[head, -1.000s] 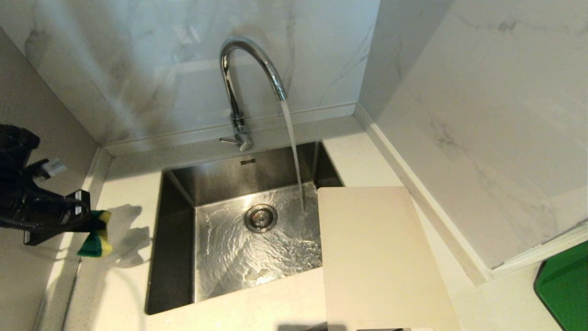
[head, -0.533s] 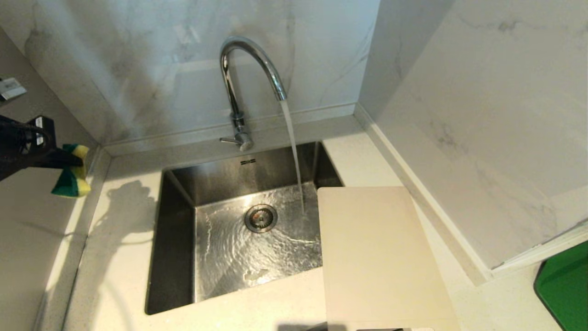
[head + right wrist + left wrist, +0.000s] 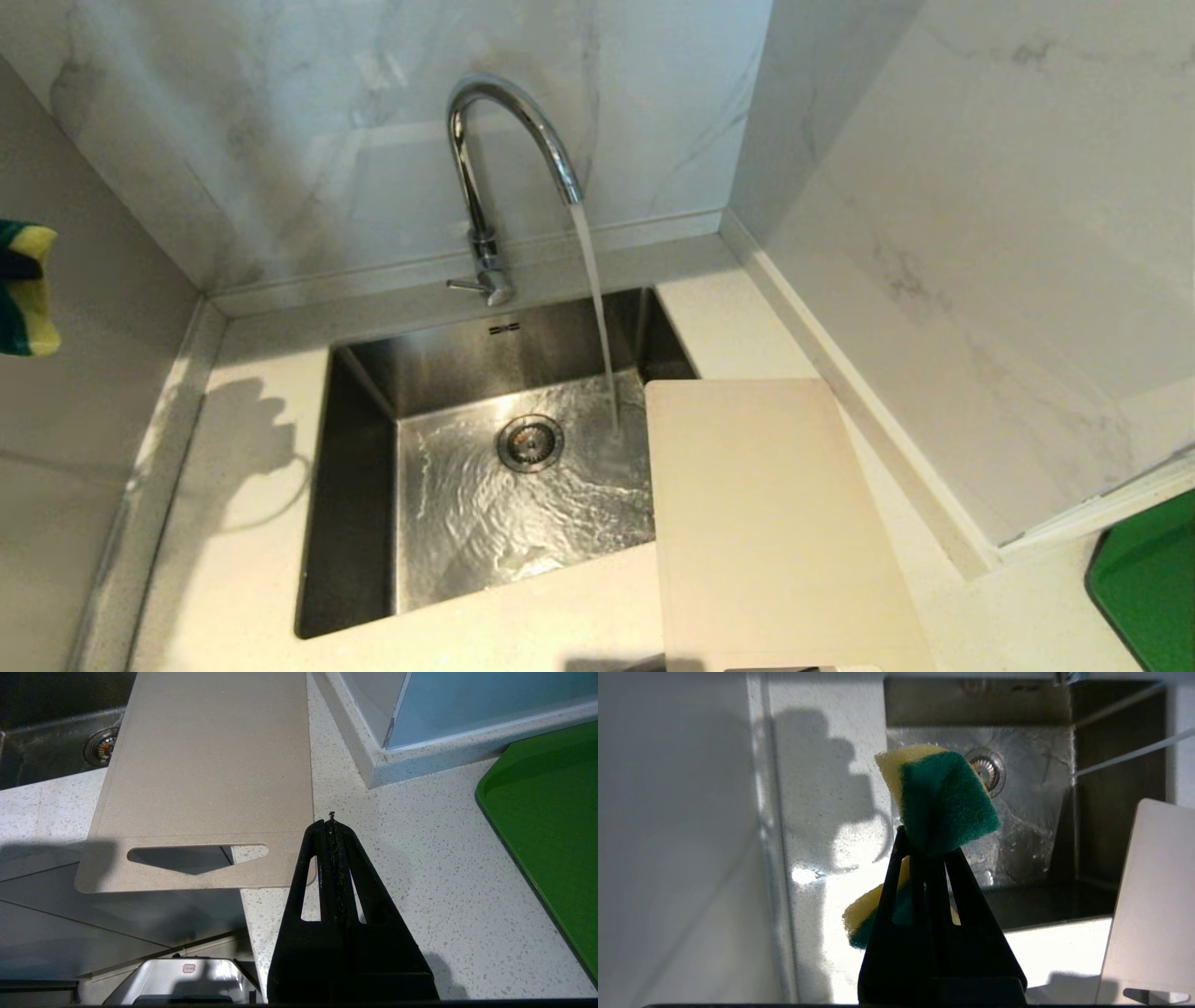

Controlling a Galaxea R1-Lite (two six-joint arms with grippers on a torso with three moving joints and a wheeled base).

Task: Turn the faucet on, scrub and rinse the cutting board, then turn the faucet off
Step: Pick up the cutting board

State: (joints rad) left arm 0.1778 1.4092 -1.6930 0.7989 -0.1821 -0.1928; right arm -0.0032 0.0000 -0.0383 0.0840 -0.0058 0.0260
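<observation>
The chrome faucet [image 3: 485, 168] runs, its stream falling into the steel sink [image 3: 364, 523] near the board's far corner. The cream cutting board [image 3: 766, 523] lies flat on the counter at the sink's right rim; its slot handle [image 3: 196, 854] hangs past the counter's front edge. My left gripper [image 3: 927, 847] is shut on a yellow-and-green sponge [image 3: 945, 800], held high above the counter left of the sink; the sponge [image 3: 26, 289] shows at the head view's left edge. My right gripper [image 3: 331, 823] is shut and empty, parked well above the counter near the board's handle corner.
A bright green flat tray [image 3: 1148, 588] lies on the counter at the far right. Marble walls close in behind the sink and on the right; the left wall is plain grey. The drain [image 3: 530, 442] sits mid-basin under rippling water. The lever [image 3: 464, 285] sticks out left of the faucet base.
My left gripper has lifted the sponge up and out towards the head view's left edge, so the arm has left that view. Water keeps running; the board and right gripper have not moved.
</observation>
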